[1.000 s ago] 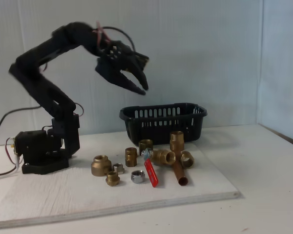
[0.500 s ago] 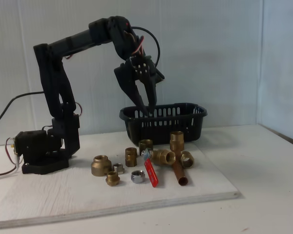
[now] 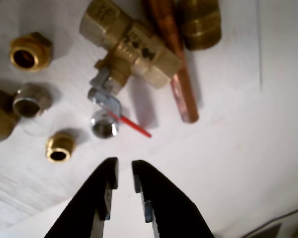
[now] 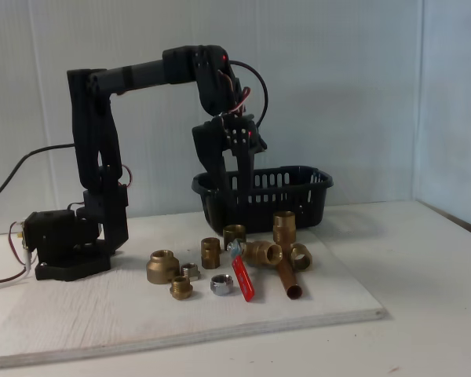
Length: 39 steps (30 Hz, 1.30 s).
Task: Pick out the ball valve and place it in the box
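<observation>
Pointing straight down, the pincer (image 4: pixel 233 206) hangs in the air above the cluster of fittings, in front of the black basket (image 4: pixel 298 192) as the fixed view shows it. From the wrist view the pincer (image 3: pixel 124 176) has its two black fingers (image 3: pixel 104 186) nearly together, with only a narrow gap between the tips, and nothing is held between them.

Below it the ball valve (image 4: pixel 247 259) lies on the white board (image 4: pixel 102 318), near the middle of the board and closer to its front edge than the basket is. Its red handle (image 4: pixel 244 283) runs toward the front edge. In the wrist view the valve's brass body (image 3: pixel 131 44) lies at a slant near the top of the picture, and the handle (image 3: pixel 134 126) shows only as a thin red sliver, seen edge on, beside its silver nut (image 3: pixel 103 126). The fingertips are well clear of the valve, apart from it.

A copper pipe (image 4: pixel 287 279) lies just beside the valve body on the right in the fixed view, probably touching it, though the contact is hard to make out. Several brass fittings (image 4: pixel 163 265) and a loose silver nut (image 4: pixel 220 284) sit left of the valve on the board. The basket stands at the board's back edge, upright.
</observation>
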### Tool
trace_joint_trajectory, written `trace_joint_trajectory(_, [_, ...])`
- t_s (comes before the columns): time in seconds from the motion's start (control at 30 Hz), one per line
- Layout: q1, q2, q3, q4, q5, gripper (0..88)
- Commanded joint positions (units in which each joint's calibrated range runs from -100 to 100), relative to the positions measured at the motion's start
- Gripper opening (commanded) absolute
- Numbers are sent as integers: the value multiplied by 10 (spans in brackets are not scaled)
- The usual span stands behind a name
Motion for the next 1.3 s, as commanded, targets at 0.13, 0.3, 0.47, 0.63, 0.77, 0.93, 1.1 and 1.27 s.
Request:
trace_joint_trajectory(0.13, [-5,-8,-30,2,32,47])
trace_joint_trajectory(0.3, [-3,-8,-32,27,35,246])
trace_joint_trajectory(0.47, [-4,-3,-31,77,36,348])
trace_joint_trajectory(0.63, [-16,-1,-24,113,62,347])
trace_joint_trajectory(0.77, [-21,-1,-24,133,96,347])
trace_joint_trajectory(0.93, [-36,-1,-28,126,131,347])
trace_joint_trajectory(1.1, [-37,-1,-31,118,171,347])
trace_joint_trajectory(1.27, [-37,0,0,50,178,347])
